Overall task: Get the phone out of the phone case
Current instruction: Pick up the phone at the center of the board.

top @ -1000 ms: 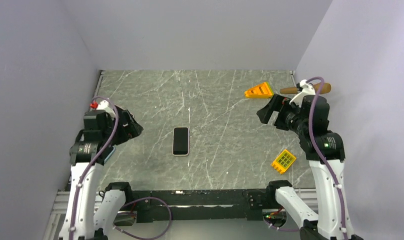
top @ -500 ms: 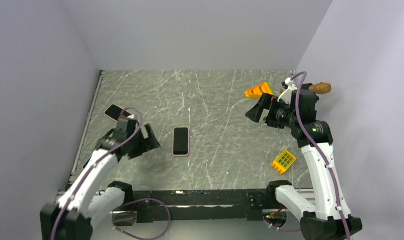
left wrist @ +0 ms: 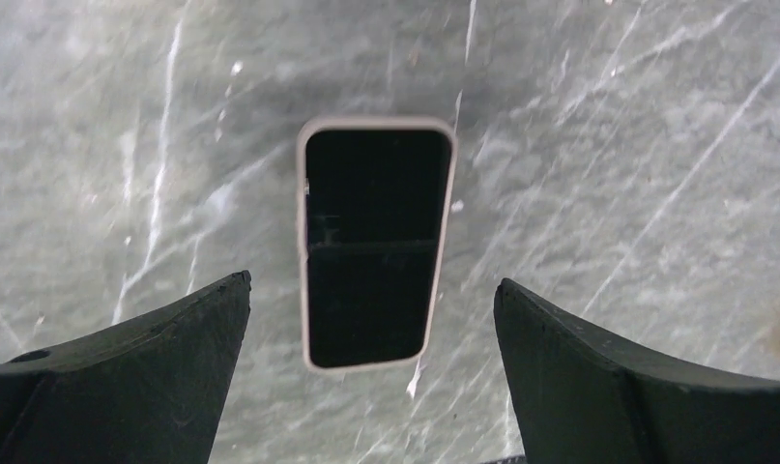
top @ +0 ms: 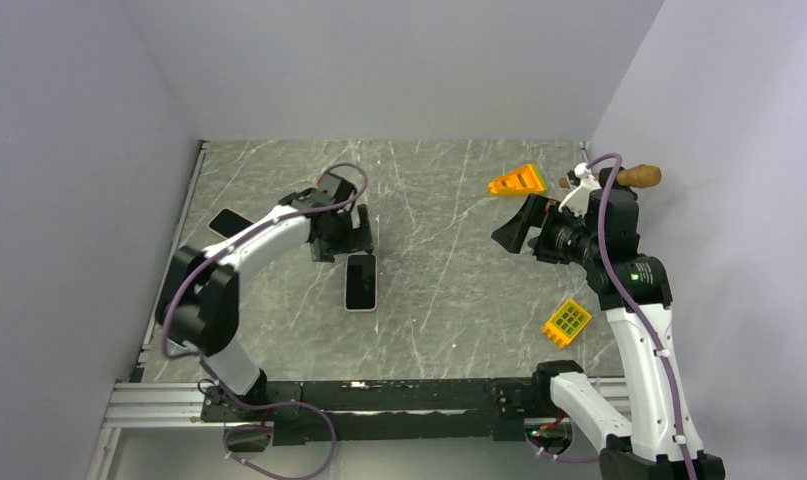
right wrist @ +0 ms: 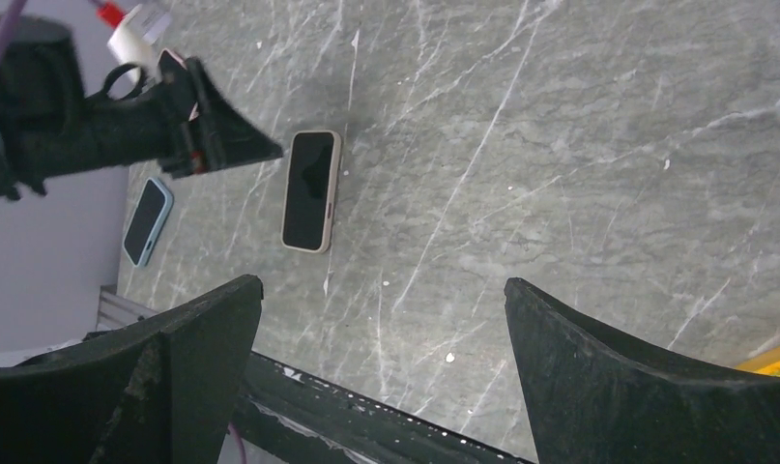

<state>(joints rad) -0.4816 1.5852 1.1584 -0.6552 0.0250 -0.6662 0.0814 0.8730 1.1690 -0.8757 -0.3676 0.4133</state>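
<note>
The phone [top: 361, 282] lies flat in the middle of the table, black screen up, in a pale pinkish case. In the left wrist view the phone [left wrist: 376, 242] lies between and below my two dark fingers. My left gripper [left wrist: 371, 281] is open and hovers above the phone's far end [top: 345, 244], not touching it. My right gripper [top: 509, 228] is open and empty, raised at the right side of the table and well away from the phone. The right wrist view [right wrist: 384, 282] shows the phone [right wrist: 310, 190] at a distance, with the left gripper [right wrist: 260, 145] beside it.
A second phone [top: 226, 222] lies near the left edge; it looks blue-cased in the right wrist view [right wrist: 146, 220]. An orange wedge [top: 516, 181] and a brown wooden handle [top: 634, 177] are at the back right. A yellow grid block [top: 566, 322] sits at the front right.
My left arm has swung from the left edge of the table across to above the phone's far end. My right gripper has shifted slightly. The phone has not moved.
</note>
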